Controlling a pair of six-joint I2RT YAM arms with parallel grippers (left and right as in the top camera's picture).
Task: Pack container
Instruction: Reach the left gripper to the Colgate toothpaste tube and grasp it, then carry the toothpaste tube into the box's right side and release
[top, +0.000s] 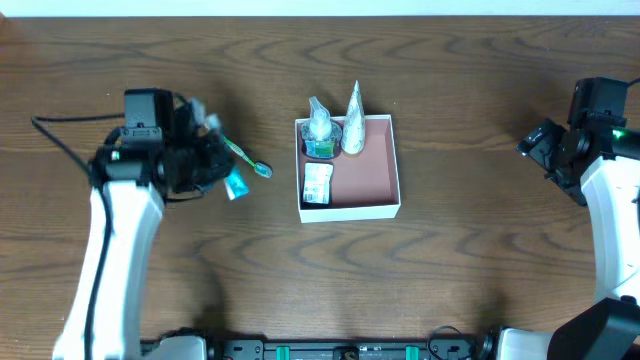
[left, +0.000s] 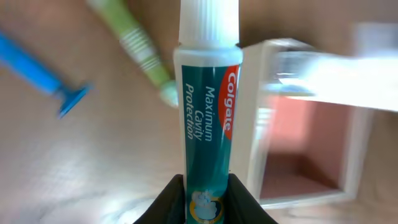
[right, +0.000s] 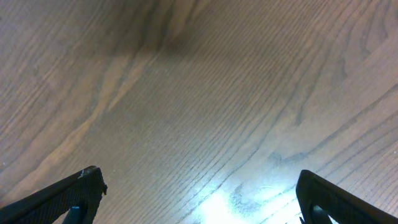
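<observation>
Container (top: 368, 172) sits mid-table on the wooden table (top: 480, 250), well to the right of the left gripper (top: 205, 150) and well to the left of the right gripper (top: 540, 145). In the left wrist view it lies blurred, just beyond and to the right of the Colgate toothpaste tube (left: 208, 124), which the left gripper (left: 207, 186) clenches by its middle. The right gripper (right: 199, 199) hangs over bare wood, its fingers spread wide, holding nothing. A green toothbrush (top: 245, 158) lies between the left gripper and the box, with a blue razor to the left of the toothbrush. White walls, reddish-brown floor; two clear-wrapped pointed bundles (top: 320, 125) crowd the far-left corner, with a small white packet (top: 317, 183) below them.
</observation>
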